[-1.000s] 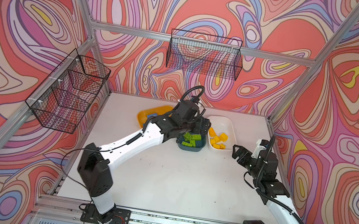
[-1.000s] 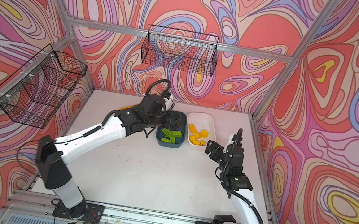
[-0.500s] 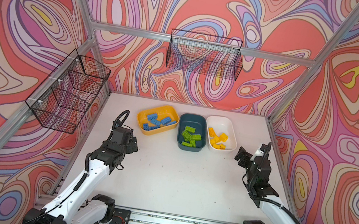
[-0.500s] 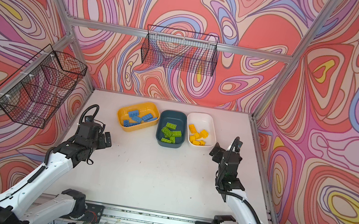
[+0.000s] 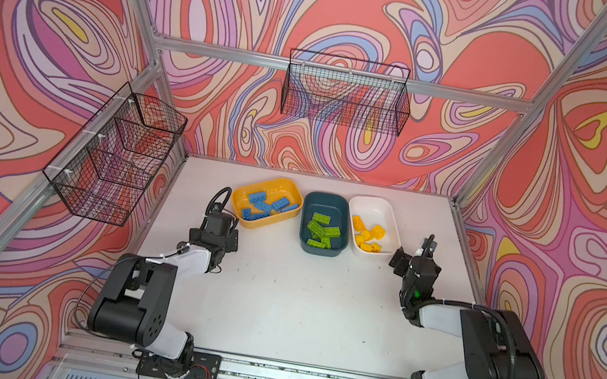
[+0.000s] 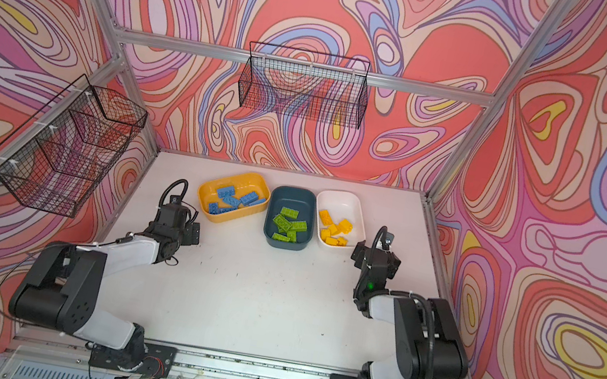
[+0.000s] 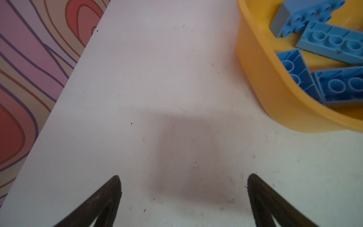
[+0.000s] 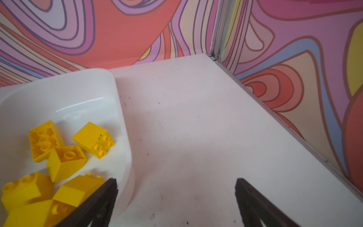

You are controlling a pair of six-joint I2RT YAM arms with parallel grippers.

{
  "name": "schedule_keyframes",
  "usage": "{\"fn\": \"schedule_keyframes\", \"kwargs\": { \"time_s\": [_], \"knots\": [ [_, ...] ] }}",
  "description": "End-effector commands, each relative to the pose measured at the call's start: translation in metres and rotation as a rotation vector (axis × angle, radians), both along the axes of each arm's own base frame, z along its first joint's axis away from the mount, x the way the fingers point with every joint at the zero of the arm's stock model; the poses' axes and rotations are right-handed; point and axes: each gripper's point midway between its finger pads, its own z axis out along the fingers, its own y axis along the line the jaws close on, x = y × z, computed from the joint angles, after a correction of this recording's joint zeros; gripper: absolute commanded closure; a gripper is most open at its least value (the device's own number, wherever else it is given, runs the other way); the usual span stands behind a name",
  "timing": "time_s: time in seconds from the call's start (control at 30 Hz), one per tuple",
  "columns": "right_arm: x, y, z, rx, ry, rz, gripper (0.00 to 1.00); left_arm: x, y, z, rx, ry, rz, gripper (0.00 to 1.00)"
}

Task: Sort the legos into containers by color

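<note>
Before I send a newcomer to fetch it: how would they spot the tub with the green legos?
On the white table, three tubs line up near the back wall. The teal tub is the middle one, between the yellow tub and white tub; it alone holds green legos.

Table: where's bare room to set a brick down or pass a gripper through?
Widest free patch: the table between left gripper and right gripper, from the tubs to the front rail. Narrow bare strips: behind the tubs, left of the yellow tub, right of the white tub. Crowded: the tub row, no usable gap either side of the teal tub.
</note>
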Motion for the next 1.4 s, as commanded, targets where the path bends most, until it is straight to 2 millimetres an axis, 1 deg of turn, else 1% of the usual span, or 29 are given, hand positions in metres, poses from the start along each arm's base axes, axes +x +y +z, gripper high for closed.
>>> {"fn": "schedule_keyframes", "kwargs": {
  "time_s": [0.0,0.03,0.07,0.13,0.23,0.27,0.3,0.37,0.4,0.43,0.5,0.53,0.6,0.67,0.73,0.77,0.8,0.87,0.93,0.97,1.0,1.03,1.1,1.37],
  "knots": [
    [0.017,-0.002,0.026,-0.068,-0.096,0.006,0.02,0.039,0.002,0.024,0.065,-0.081,-0.036,0.0],
    [0.015,-0.002,0.026,-0.068,-0.125,0.007,0.02,0.043,0.002,0.026,0.081,-0.098,-0.051,0.0],
    [0.016,-0.005,0.02,-0.058,-0.123,-0.009,0.02,0.045,0.001,0.029,0.095,-0.137,-0.063,0.0],
    [0.016,-0.005,0.017,-0.052,-0.12,-0.005,0.02,0.045,0.0,0.026,0.068,-0.147,-0.089,0.0],
    [0.012,-0.005,0.019,-0.052,-0.142,0.002,0.02,0.041,0.001,0.029,0.065,-0.173,-0.081,0.02],
    [0.009,-0.005,0.021,-0.058,-0.162,0.01,0.02,0.037,0.001,0.033,0.063,-0.207,-0.081,0.02],
    [0.004,0.0,0.022,-0.058,-0.179,0.041,0.02,0.029,0.003,0.036,0.065,-0.251,-0.076,0.02],
    [-0.01,0.011,0.024,-0.068,-0.247,0.121,0.02,0.006,0.007,0.036,0.059,-0.354,-0.049,0.01],
    [-0.018,0.017,0.031,-0.083,-0.301,0.155,0.02,0.0,0.006,0.043,0.055,-0.427,-0.054,0.0],
    [-0.025,0.02,0.033,-0.089,-0.314,0.163,0.02,-0.008,0.003,0.044,0.051,-0.461,-0.073,0.0],
    [-0.036,0.025,0.038,-0.099,-0.36,0.205,0.02,-0.02,-0.002,0.047,0.048,-0.521,-0.1,0.0],
    [-0.041,0.024,0.042,-0.099,-0.382,0.195,0.02,-0.025,-0.004,0.049,0.046,-0.557,-0.116,0.0],
    [-0.044,0.025,0.041,-0.098,-0.379,0.201,0.02,-0.03,-0.01,0.052,0.044,-0.6,-0.15,0.0],
    [-0.041,0.026,0.041,-0.1,-0.38,0.209,0.02,-0.027,-0.024,0.045,0.044,-0.574,-0.228,0.0],
    [-0.04,0.024,0.042,-0.096,-0.382,0.193,0.02,-0.014,-0.045,0.042,0.066,-0.548,-0.351,0.0],
    [-0.039,0.023,0.042,-0.095,-0.382,0.184,0.02,-0.01,-0.045,0.039,0.072,-0.525,-0.35,0.0],
    [-0.037,0.022,0.041,-0.095,-0.376,0.177,0.02,-0.004,-0.037,0.039,0.051,-0.487,-0.314,0.0],
    [-0.03,0.026,0.037,-0.095,-0.345,0.202,0.02,0.011,-0.03,0.027,-0.025,-0.375,-0.302,0.0],
    [-0.01,0.036,0.027,-0.103,-0.263,0.25,0.02,0.014,-0.018,0.024,-0.116,-0.375,-0.273,0.0],
    [0.001,0.035,0.02,-0.088,-0.215,0.249,0.02,0.014,-0.017,0.023,-0.119,-0.369,-0.274,0.0],
    [0.012,0.029,0.013,-0.052,-0.169,0.249,0.02,0.014,-0.018,0.023,-0.118,-0.367,-0.277,0.0],
    [0.018,0.019,0.007,-0.002,-0.139,0.242,0.02,0.014,-0.018,0.023,-0.118,-0.371,-0.275,0.0],
    [0.019,0.014,0.009,0.001,-0.148,0.233,0.02,0.014,-0.018,0.023,-0.118,-0.369,-0.276,0.0],
    [0.016,0.015,0.011,-0.001,-0.158,0.235,0.02,0.012,-0.017,0.024,-0.113,-0.381,-0.275,0.0]
  ]
}}
